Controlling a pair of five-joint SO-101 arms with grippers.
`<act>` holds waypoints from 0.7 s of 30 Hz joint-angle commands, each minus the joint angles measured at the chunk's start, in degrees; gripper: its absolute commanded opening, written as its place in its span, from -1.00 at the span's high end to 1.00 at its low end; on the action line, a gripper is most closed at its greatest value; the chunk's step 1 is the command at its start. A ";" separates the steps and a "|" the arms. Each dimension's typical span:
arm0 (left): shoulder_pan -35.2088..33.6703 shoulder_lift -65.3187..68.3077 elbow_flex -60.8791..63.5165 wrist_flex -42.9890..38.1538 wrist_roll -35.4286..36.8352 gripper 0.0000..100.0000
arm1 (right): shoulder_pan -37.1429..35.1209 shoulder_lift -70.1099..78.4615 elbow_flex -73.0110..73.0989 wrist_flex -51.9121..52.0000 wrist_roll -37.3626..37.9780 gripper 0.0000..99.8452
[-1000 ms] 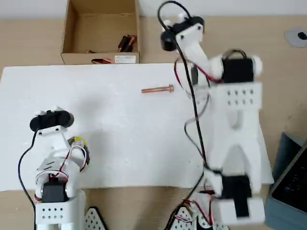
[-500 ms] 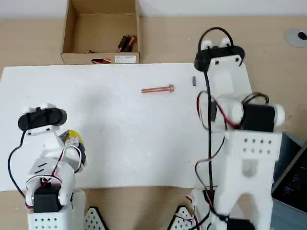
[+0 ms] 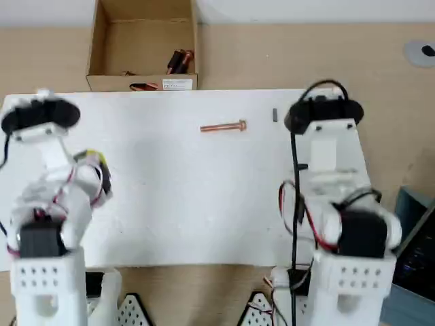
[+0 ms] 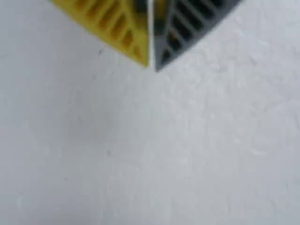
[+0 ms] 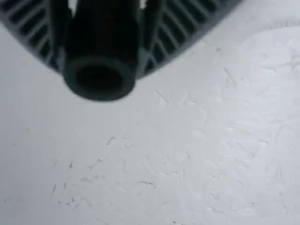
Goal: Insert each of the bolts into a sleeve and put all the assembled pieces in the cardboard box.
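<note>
A copper bolt (image 3: pixel 223 126) lies on the white foam sheet (image 3: pixel 177 197), at its far middle. My right gripper (image 5: pixel 101 65) is shut on a black sleeve (image 5: pixel 98 79), whose open end faces the camera, just above the foam. In the high view the right arm (image 3: pixel 326 136) hangs over the foam's right side, right of the bolt. My left gripper (image 4: pixel 150 61) is shut, its yellow and grey fingers touching with nothing between them, over bare foam. Its yellow finger (image 3: pixel 95 161) shows at the foam's left side. The cardboard box (image 3: pixel 109 51) at the back holds copper-and-black assembled pieces (image 3: pixel 179 61).
A small dark piece (image 3: pixel 275 115) lies on the foam between the bolt and the right arm. Bare foam stretches between the two arms. A dark grey case (image 3: pixel 414 251) stands at the right table edge.
The right arm has pulled back from beside the box to the foam's right side. The left arm has stretched farther out along the foam's left edge. The bolt has not moved.
</note>
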 commanded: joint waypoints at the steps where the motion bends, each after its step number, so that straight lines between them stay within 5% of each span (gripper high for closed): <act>1: 0.09 9.80 -10.46 -0.09 -0.18 1.00 | 0.66 -6.02 3.21 -1.49 -0.44 0.98; 6: 0.44 22.20 -20.92 0.09 -0.26 1.00 | 0.66 -10.33 5.93 -1.49 -0.44 0.98; 21: 15.56 52.79 -48.18 0.26 -2.46 1.00 | 9.27 -16.31 10.24 -1.32 -0.09 0.98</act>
